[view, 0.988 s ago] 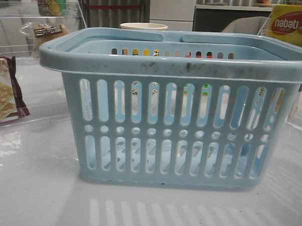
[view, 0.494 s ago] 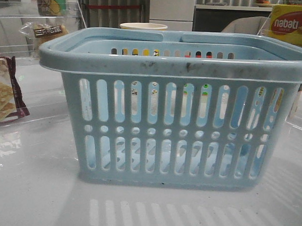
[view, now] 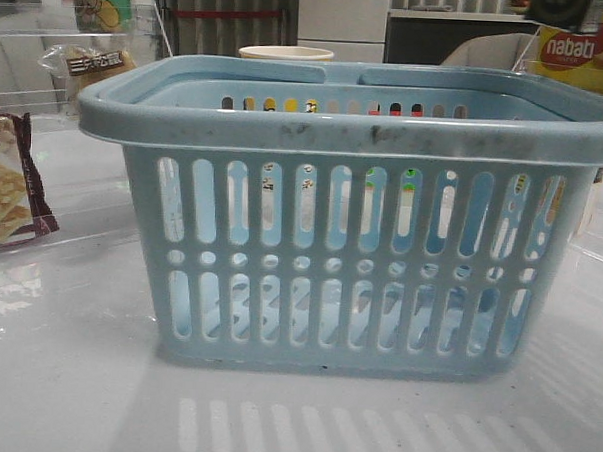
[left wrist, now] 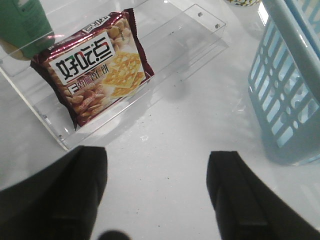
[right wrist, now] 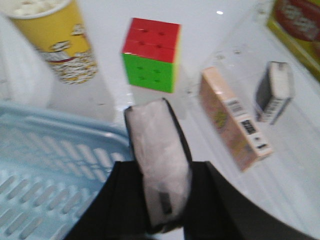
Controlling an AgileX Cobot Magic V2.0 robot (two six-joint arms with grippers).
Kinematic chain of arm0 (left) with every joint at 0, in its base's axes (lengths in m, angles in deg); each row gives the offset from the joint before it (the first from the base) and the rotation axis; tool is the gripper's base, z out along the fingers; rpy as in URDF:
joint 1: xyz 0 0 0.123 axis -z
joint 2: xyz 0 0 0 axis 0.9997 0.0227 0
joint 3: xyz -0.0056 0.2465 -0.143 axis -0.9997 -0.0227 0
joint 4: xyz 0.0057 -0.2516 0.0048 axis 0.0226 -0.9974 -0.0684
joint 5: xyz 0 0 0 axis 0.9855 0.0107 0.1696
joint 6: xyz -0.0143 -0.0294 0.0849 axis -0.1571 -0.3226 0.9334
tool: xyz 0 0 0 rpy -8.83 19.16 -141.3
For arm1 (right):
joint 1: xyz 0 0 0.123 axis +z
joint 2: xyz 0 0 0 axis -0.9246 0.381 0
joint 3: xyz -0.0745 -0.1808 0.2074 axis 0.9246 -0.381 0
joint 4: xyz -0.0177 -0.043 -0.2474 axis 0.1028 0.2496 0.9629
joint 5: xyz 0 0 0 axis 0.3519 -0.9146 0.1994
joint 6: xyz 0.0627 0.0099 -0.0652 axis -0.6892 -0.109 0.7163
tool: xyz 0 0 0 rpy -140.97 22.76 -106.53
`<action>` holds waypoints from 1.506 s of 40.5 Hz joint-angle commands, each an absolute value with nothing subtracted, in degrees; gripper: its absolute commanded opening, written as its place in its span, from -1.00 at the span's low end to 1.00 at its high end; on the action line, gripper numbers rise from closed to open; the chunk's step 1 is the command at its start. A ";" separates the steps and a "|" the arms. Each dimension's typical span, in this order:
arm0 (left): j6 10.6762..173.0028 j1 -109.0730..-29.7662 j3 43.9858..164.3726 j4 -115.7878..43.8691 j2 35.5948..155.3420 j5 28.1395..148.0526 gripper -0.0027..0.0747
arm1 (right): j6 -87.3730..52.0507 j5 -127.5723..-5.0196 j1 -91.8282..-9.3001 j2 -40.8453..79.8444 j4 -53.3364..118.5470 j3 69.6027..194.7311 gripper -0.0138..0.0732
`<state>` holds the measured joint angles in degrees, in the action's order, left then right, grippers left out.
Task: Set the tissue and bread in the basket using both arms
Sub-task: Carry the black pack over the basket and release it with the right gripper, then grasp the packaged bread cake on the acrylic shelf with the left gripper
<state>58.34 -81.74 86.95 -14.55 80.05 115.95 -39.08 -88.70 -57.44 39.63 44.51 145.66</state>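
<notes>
The light-blue basket (view: 351, 238) stands in the middle of the table. The bread (view: 88, 62), in clear wrap, lies at the far left behind it. My right gripper (right wrist: 161, 175) is shut on the tissue (right wrist: 157, 145), a grey-white packet with black edges, held above the table beside the basket's rim (right wrist: 60, 125). In the front view this gripper is a dark shape (view: 563, 9) at the top right. My left gripper (left wrist: 157, 190) is open and empty over bare table, between the cracker bag (left wrist: 95, 65) and the basket (left wrist: 290, 90).
A maroon cracker bag (view: 8, 188) lies on a clear tray at the left. A yellow nabati box (view: 589, 53) stands at the back right. Beyond the basket are a popcorn cup (right wrist: 55, 37), a colour cube (right wrist: 151, 55), a peach box (right wrist: 235, 117) and a small dark packet (right wrist: 274, 92).
A dark shape, my right gripper, has come into the front view at the top right, in front of the nabati box. The basket and the other things have not moved.
</notes>
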 commanded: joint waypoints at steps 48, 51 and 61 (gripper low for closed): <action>58.22 -81.76 100.82 -17.49 101.43 99.34 0.34 | -38.62 -86.11 -42.12 9.56 44.44 121.32 0.70; 58.22 -81.76 104.28 -18.42 106.58 97.41 0.33 | -38.62 -86.76 -42.12 9.83 44.44 121.32 0.70; 58.22 -81.76 118.02 -20.38 125.49 92.14 0.33 | -38.62 -86.85 -42.12 10.15 44.44 121.32 0.70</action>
